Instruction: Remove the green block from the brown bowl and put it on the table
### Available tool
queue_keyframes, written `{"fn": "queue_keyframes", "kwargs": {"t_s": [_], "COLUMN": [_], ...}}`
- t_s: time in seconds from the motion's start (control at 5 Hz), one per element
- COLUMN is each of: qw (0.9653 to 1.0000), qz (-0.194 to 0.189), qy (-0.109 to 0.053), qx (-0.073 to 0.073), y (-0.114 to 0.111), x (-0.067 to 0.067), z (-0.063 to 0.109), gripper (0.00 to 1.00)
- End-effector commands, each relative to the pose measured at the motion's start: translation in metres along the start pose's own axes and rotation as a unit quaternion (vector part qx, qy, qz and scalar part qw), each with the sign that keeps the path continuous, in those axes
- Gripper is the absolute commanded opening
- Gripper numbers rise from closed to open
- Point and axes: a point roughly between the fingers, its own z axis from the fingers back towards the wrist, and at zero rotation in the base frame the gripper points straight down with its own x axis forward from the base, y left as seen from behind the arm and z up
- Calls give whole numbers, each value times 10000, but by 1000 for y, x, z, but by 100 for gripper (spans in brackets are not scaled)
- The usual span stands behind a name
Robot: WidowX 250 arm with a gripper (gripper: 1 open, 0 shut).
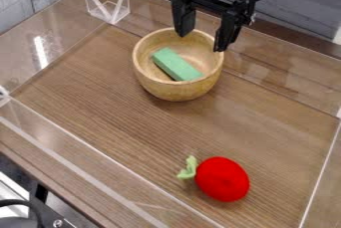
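Note:
The brown bowl [178,81] sits on the table [120,142] a little behind the middle. Inside it lies the green block [172,66], flat and slanted along the bowl's bottom. My gripper [205,33] hangs above the bowl's far rim, pointing straight down. Its two black fingers [181,18] stand wide apart, with nothing between them. The block and the fingers are apart.
A red plush fruit with a green leaf [220,177] lies near the front right. Low clear acrylic walls [104,5] edge the tabletop at the back, left and right.

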Motion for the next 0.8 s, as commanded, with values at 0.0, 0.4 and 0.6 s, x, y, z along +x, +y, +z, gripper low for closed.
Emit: {"fn": "queue_keyframes", "kwargs": {"t_s": [0.0,0.4,0.6], "qw": [9995,9802,9605], "qz": [299,1964,2758], "qy": [110,9,-72], "qx": [-21,-242,-349], "y": [4,27,36], "x": [0,0,1], "z": [-10,-29,-36], "gripper": [100,100,100]}}
